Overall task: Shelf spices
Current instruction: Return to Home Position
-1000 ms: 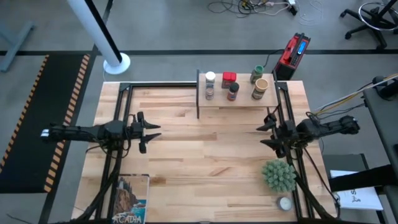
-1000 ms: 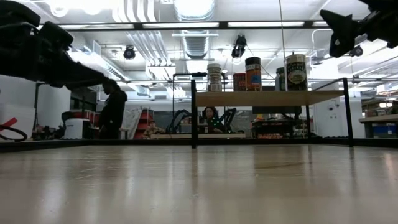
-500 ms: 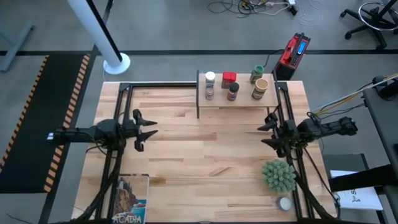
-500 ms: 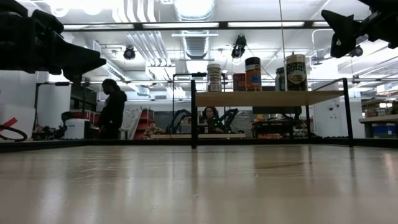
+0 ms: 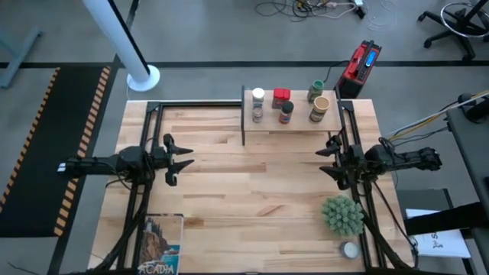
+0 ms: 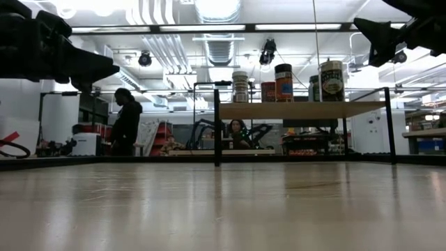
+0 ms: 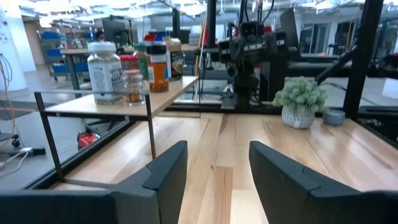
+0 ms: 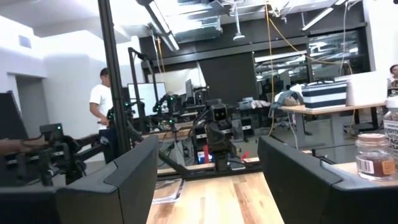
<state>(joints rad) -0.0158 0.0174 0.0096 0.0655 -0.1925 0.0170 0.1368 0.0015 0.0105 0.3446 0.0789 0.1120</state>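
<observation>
- Jaws spread open and empty on both arms: left gripper [image 5: 182,160] over the table's left-middle, right gripper [image 5: 324,163] over its right-middle, tips facing inward, well apart.
- Spices all stand on the shelf [image 5: 299,123], at the table's far edge, right of centre.
- Back row: white-lid jar [image 5: 258,95], red square tin [image 5: 282,95], green-lid jar [image 5: 315,89].
- Front row: small jar [image 5: 257,113], black-lid jar [image 5: 286,112], tan cylinder [image 5: 320,108].
- Shelf is a light wood plank on thin dark uprights.
- Low view shows the shelf raised, with an open gap under it.
- High view shows the lids and the two rows.
- Left wrist view shows clear jar walls, printed labels and orange contents.
- Right wrist view catches only one brown-filled jar and part of a larger labelled jar.
- Table [image 5: 229,200] is pale jointed wood strips, glossy in the low view.
- Spiky green plant [image 5: 342,215] sits near the right gripper, with the flat white round tin [image 5: 350,250] just beyond.
- Booklet [image 5: 159,244] lies at the near-left edge.
- Person in dark clothes [image 6: 127,127] stands in the room behind.
</observation>
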